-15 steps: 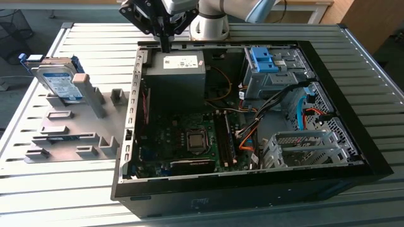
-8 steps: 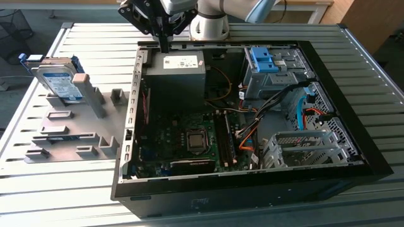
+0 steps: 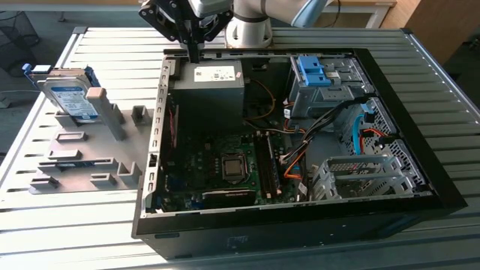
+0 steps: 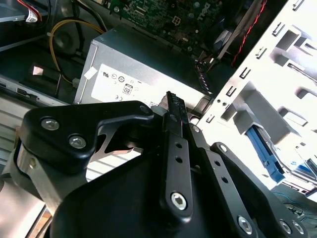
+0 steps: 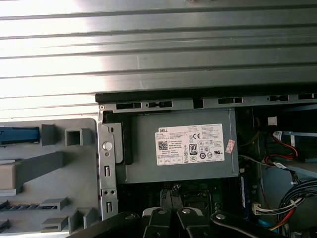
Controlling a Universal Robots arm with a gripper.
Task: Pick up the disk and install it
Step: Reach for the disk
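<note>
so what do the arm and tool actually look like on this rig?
Arm: pale grey tubular links with a light blue joint cap. Tool: matte black, built of angular linkage plates with silver screw heads and rows of small holes, ending in two slim flat fingers.

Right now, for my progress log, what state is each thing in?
Disk: leaning in the grey holder, not picked up.
Computer case: lying flat, side open.
Power supply: mounted inside the computer case.
Gripper: shut, empty, above the computer case.
</note>
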